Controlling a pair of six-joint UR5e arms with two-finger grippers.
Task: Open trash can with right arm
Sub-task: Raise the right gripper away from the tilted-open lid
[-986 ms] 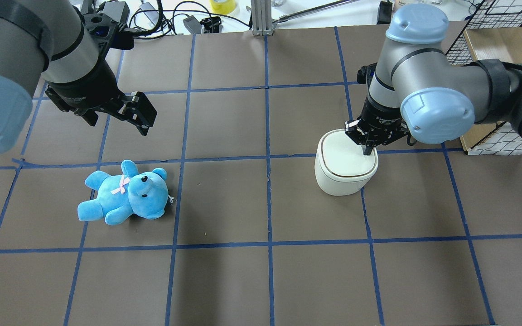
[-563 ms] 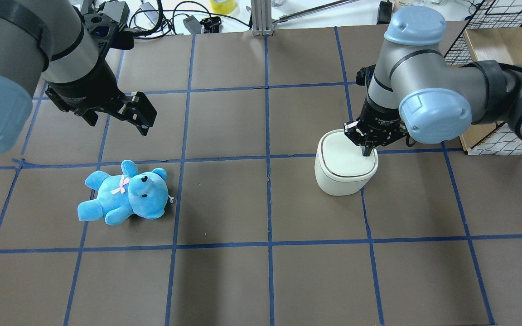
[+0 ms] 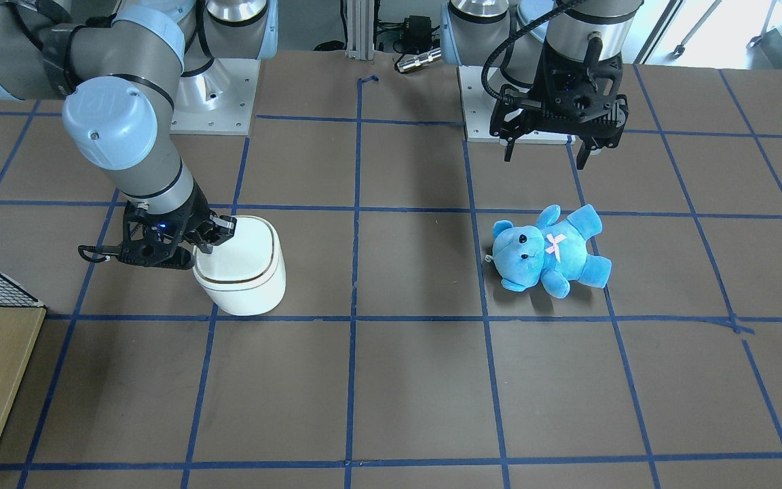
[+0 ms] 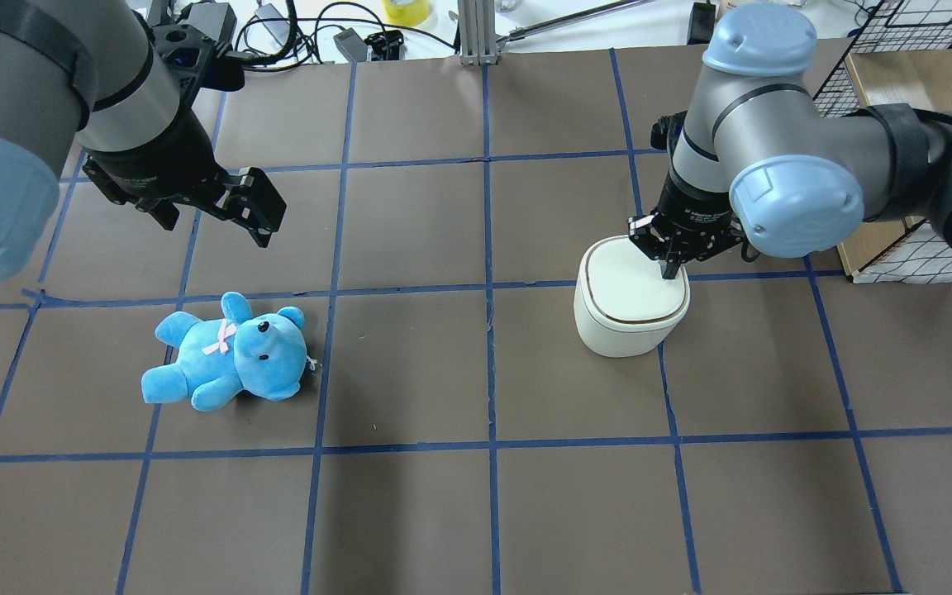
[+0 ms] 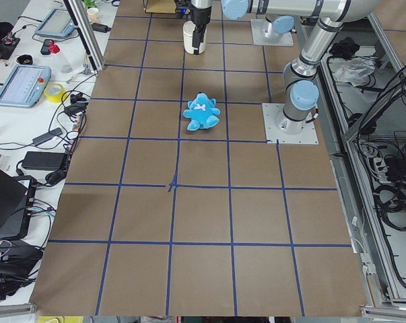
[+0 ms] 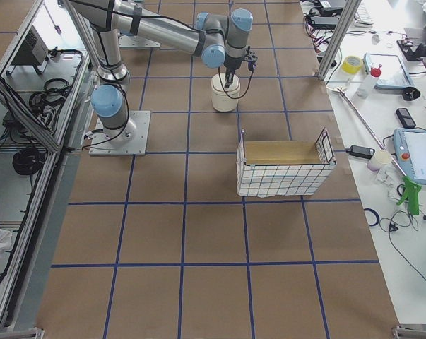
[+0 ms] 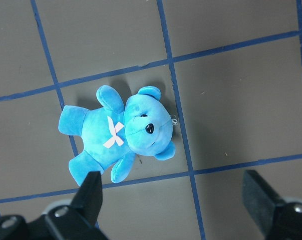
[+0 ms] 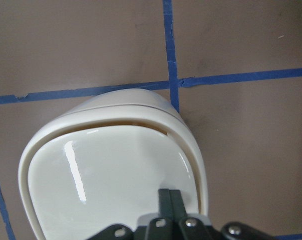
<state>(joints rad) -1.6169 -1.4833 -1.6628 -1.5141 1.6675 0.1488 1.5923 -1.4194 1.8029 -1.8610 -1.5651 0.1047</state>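
trash can (image 4: 629, 324) upright, lid (image 4: 621, 277) flat | right gripper (image 4: 672, 271) fingers pressed together, tips at the lid edge facing the wire basket (image 4: 897, 91); contact unclear | left gripper (image 3: 546, 157) spread, well apart from trash can, above bear (image 4: 228, 351) | bare table (image 4: 476, 512) between trash can and bear

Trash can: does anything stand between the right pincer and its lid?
Nothing visible does. The right pincer, shut, is directly over the trash can lid, with its tips at the lid's surface. The blue bear lies far off to the side.
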